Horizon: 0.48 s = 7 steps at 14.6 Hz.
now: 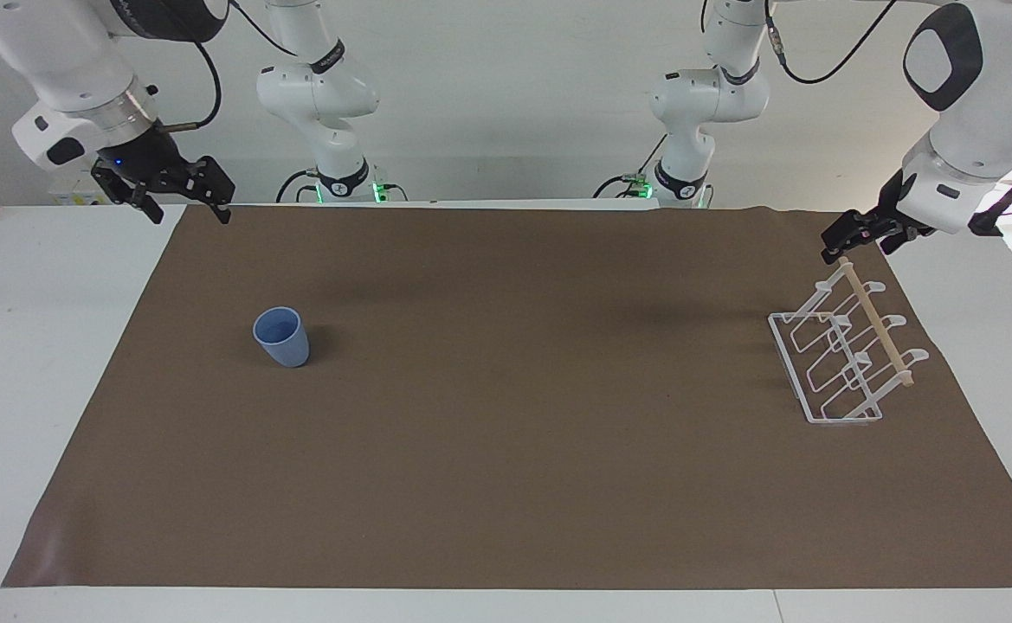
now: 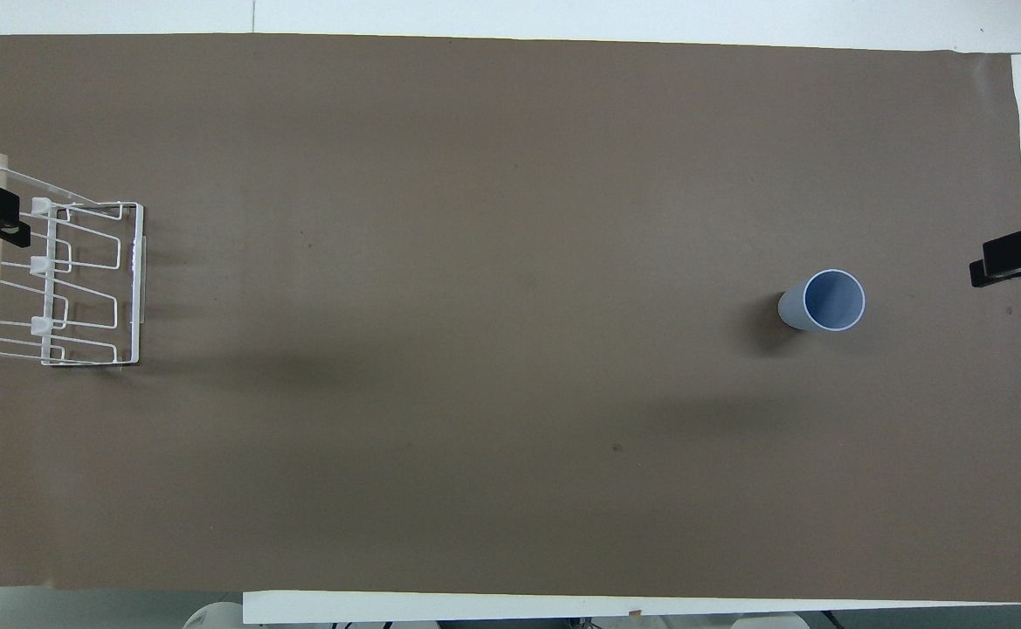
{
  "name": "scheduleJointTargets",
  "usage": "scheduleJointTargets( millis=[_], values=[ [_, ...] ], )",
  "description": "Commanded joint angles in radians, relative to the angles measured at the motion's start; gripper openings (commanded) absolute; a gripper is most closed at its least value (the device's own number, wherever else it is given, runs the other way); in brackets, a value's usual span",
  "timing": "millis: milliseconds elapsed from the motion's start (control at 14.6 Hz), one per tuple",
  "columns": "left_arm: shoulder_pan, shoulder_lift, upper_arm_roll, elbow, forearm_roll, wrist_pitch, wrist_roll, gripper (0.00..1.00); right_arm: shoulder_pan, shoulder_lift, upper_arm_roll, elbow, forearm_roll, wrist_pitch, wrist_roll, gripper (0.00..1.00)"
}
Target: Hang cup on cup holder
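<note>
Reaching for the cup [image 1: 281, 337] comes first, and we judge the right end effector [image 1: 178, 197] the natural one: it hangs open over the desk [image 1: 38, 346] edge at its own end, with the cup upright on the brown mat [image 1: 506, 484] nearby. We should descend straight, pinch the wall squarely, and avoid tipping it. Our left end effector [image 1: 859, 235], seemingly open, waits above the cup holder [image 1: 843, 355], well apart from the cup.
</note>
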Motion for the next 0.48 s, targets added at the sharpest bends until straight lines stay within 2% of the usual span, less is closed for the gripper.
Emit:
scheduleJointTargets(
  millis=[0, 205, 411],
  values=[
    [0.003, -0.011, -0.002, -0.011, 0.015, -0.008, 0.007, 1.00, -0.005, 0.001, 0.001, 0.001, -0.012, -0.006, -0.022, 1.00],
    [0.003, -0.011, -0.002, -0.011, 0.015, -0.008, 0.008, 1.00, -0.003, -0.006, 0.001, -0.014, -0.017, -0.004, -0.020, 1.00],
    [0.003, -0.011, -0.002, -0.011, 0.015, -0.008, 0.007, 1.00, 0.000, -0.044, 0.001, -0.103, -0.015, 0.083, -0.057, 1.00]
  ],
)
